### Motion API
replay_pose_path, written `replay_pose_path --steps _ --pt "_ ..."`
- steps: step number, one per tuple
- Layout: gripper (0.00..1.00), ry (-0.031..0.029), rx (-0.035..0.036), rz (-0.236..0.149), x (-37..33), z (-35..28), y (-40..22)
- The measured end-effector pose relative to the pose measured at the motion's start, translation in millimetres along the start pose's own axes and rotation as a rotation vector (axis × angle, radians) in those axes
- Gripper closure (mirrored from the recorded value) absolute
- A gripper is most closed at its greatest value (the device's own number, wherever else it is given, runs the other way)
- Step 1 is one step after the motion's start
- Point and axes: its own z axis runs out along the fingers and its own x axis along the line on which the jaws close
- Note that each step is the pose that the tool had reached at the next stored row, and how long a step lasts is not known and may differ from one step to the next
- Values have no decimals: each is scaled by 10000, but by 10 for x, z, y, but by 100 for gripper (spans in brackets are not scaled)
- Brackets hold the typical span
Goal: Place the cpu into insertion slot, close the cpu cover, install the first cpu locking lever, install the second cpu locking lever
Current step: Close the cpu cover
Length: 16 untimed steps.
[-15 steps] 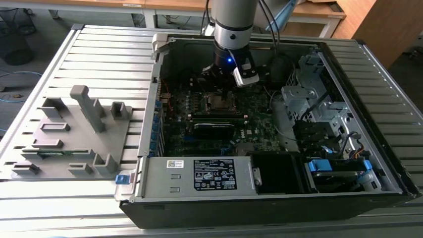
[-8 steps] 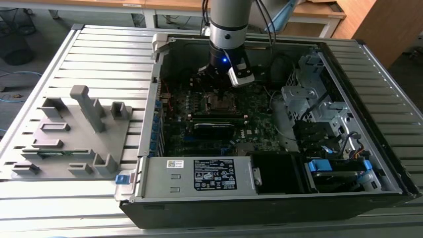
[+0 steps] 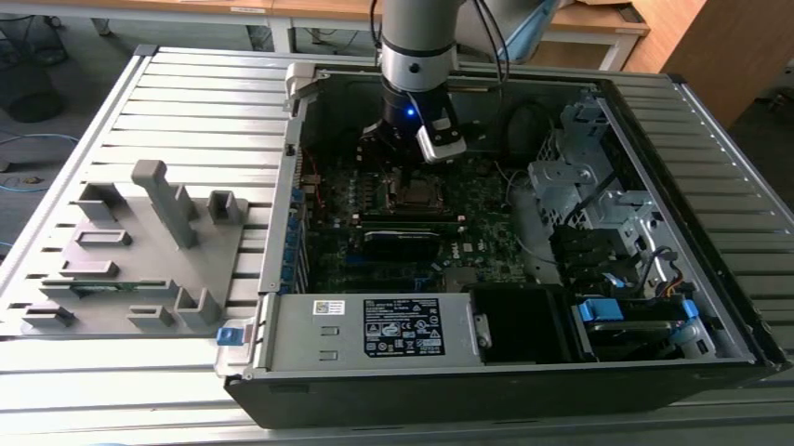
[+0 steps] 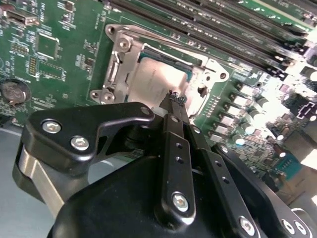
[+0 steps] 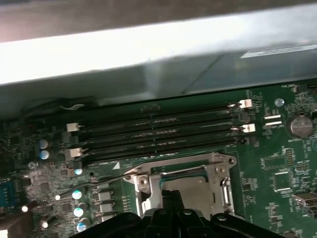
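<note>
A slatted metal counter (image 3: 186, 102) carries an open computer case (image 3: 496, 395), with a grey fixture (image 3: 137, 251) lying on the counter toward the exterior view's left. The arm (image 3: 422, 46) reaches down into the case over the green motherboard (image 3: 372, 251), above the insertion slot (image 3: 416, 190).

In the second wrist view the gripper (image 4: 173, 99) hangs just over the socket. Its black fingers (image 4: 176, 148) are pressed together at the tips, and whether they touch the metal below cannot be told. The silvery cpu cover (image 4: 119, 64) lies flat, framing the cpu (image 4: 156, 82), whose dull grey top shows through the window right beside the fingertips.

The second wrist view shows the fingers along their whole length. The first wrist view shows just their tips over the cpu, along with the long memory slots (image 5: 158, 131) beyond the socket and the case wall behind them.
</note>
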Motion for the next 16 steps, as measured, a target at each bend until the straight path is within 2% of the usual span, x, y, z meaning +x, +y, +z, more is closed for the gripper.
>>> replay_pose_path --steps 8,16 --pt "90 -51 -8 1 114 -3 -18" --pt "90 -55 -3 0 141 20 -23"
